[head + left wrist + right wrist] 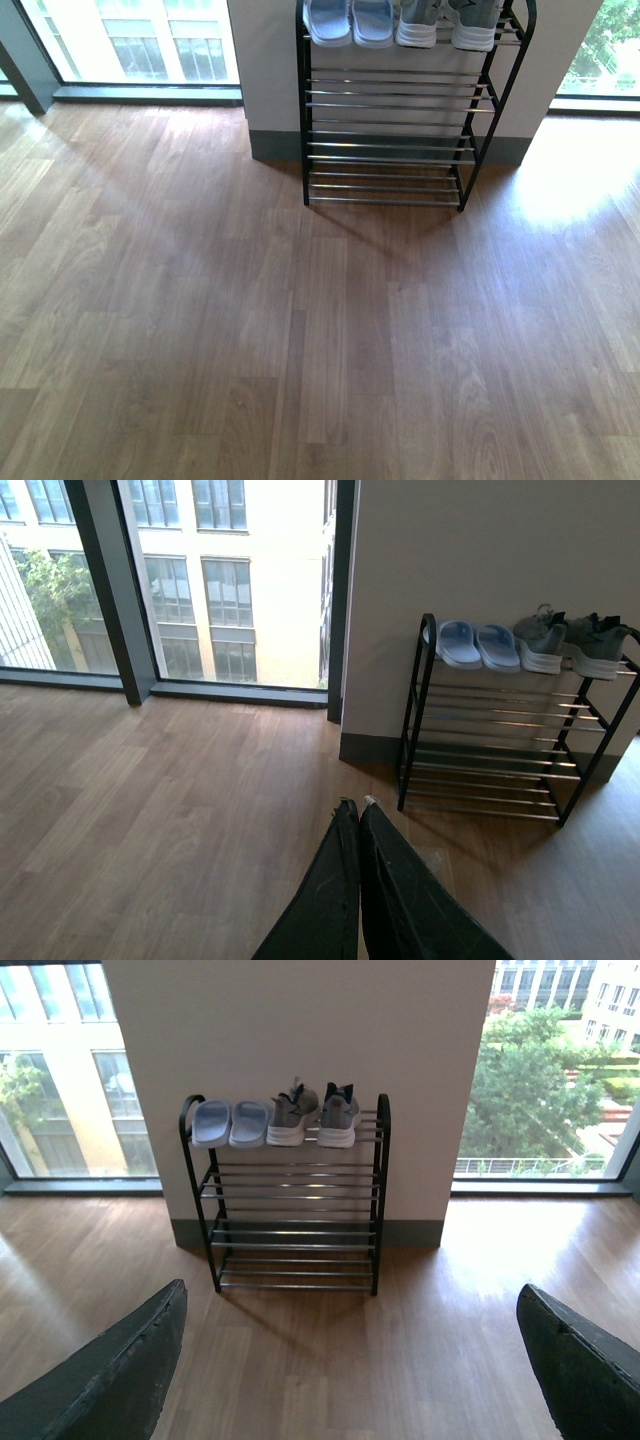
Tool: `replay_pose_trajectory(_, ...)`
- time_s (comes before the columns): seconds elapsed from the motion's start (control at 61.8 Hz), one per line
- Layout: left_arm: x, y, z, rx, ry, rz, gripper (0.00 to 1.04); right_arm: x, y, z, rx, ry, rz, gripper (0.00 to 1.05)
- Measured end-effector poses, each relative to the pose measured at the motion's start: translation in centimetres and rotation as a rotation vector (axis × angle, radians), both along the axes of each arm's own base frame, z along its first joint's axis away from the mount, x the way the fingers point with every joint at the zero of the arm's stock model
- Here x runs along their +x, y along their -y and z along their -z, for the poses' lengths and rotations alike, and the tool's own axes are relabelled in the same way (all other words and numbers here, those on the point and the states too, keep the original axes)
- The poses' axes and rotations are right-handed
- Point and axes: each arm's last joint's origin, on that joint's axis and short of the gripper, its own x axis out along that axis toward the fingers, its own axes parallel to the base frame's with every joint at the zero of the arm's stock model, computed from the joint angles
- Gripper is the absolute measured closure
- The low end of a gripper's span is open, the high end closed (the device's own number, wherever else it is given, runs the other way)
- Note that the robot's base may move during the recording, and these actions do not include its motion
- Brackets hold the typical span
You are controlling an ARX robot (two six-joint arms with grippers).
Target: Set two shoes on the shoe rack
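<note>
Sitting on the rack's [290, 1200] top shelf: slippers [229, 1123] left, sneakers [314, 1116] right. Left jaws pressed together, empty; right jaws spread wide.

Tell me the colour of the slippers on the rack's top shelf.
Pale blue slippers, clearest in the right wrist view, beside the grey sneakers.

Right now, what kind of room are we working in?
Probably an entryway or corridor in an upper-floor flat or office: a shoe rack against a wall, slippers and sneakers on its top shelf, wood floor, and floor-length windows facing other buildings.
</note>
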Motion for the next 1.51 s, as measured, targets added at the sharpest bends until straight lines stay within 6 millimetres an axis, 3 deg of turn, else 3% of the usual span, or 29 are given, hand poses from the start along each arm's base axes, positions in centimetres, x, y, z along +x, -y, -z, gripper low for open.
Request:
replay_pose_trajectory(0.421, 0.00, 0.00, 0.00, 0.000, 0.000, 0.000, 1.03, 0.00, 0.00, 0.00, 0.000, 0.000, 0.000, 0.09)
replay_pose_trajectory(0.551, 0.00, 0.00, 0.00, 0.000, 0.000, 0.000, 0.77, 0.00, 0.00, 0.00, 0.000, 0.000, 0.000, 0.09)
replay_pose_trajectory(0.567, 0.00, 0.00, 0.00, 0.000, 0.000, 0.000, 0.63, -0.01, 0.00, -0.01, 0.000, 0.001, 0.001, 0.09)
replay_pose_trajectory(0.583, 0.00, 0.00, 0.00, 0.000, 0.000, 0.000, 0.60, -0.01, 0.00, -0.01, 0.000, 0.001, 0.000, 0.09)
replay_pose_trajectory(0.599, 0.00, 0.00, 0.00, 0.000, 0.000, 0.000, 0.45, 0.00, 0.00, 0.00, 0.000, 0.000, 0.000, 0.09)
replay_pose_trajectory(0.761, 0.00, 0.00, 0.00, 0.002, 0.000, 0.000, 0.08, 0.01, 0.00, 0.01, 0.000, -0.001, -0.001, 0.09)
replay_pose_trajectory(1.506, 0.00, 0.00, 0.00, 0.004, 0.000, 0.000, 0.09, 0.01, 0.00, 0.01, 0.000, -0.001, -0.002, 0.09)
